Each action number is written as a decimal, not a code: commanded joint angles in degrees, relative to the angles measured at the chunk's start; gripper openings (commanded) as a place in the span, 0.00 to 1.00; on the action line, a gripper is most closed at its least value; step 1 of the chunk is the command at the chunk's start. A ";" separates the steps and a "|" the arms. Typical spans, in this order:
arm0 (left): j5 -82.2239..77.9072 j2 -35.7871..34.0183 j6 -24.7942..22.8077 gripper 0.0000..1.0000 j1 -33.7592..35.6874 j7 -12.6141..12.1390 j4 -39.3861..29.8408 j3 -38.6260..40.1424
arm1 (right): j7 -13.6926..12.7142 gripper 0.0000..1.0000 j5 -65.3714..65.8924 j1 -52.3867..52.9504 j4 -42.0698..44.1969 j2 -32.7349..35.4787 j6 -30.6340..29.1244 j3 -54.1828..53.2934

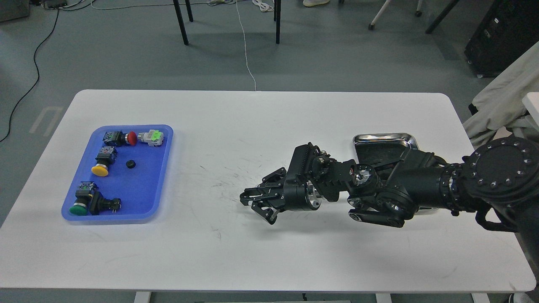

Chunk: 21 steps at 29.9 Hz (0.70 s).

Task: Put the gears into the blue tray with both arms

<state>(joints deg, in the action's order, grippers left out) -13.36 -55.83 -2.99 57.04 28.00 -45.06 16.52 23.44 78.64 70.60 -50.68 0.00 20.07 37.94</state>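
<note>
The gear (131,164) in the blue tray (162,176), well left of the right gripper (254,206), looks light, rigid and fiddly; pinch its toothed rim. That gripper's fingers are closed, empty as far as I can see; the left gripper is out of view.

1. This looks like a lab or workshop: a plain white table (261,139) stands on a grey floor (126,54).
2. Loose cables (246,46) trail across that floor.
3. Black chair or table legs (182,23) stand behind.
4. A black equipment case (501,38) sits at the far right.
</note>
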 commanded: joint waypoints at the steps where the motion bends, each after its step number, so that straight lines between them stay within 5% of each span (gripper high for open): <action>1: 0.08 -1.12 0.09 0.84 0.00 0.00 -1.35 0.00 | 0.03 0.02 0.11 -0.20 0.32 0.00 -0.38 0.12; 6: 0.70 -1.91 0.09 0.84 0.00 0.00 -1.79 0.00 | 0.03 0.08 0.02 -0.55 0.58 0.00 -0.47 0.12; 13: 0.79 -2.70 0.17 0.84 0.00 0.00 -2.84 0.00 | -0.15 0.51 -1.03 -1.16 0.93 0.00 -0.38 -0.06; 21: 0.79 -3.14 0.17 0.84 0.00 0.00 -2.84 0.00 | -0.50 0.62 -1.12 -1.34 2.34 0.00 -0.11 -0.41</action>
<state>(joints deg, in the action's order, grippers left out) -12.56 -58.91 -2.82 57.04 28.00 -47.90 16.52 23.05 77.53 69.19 -48.84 0.00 19.77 37.78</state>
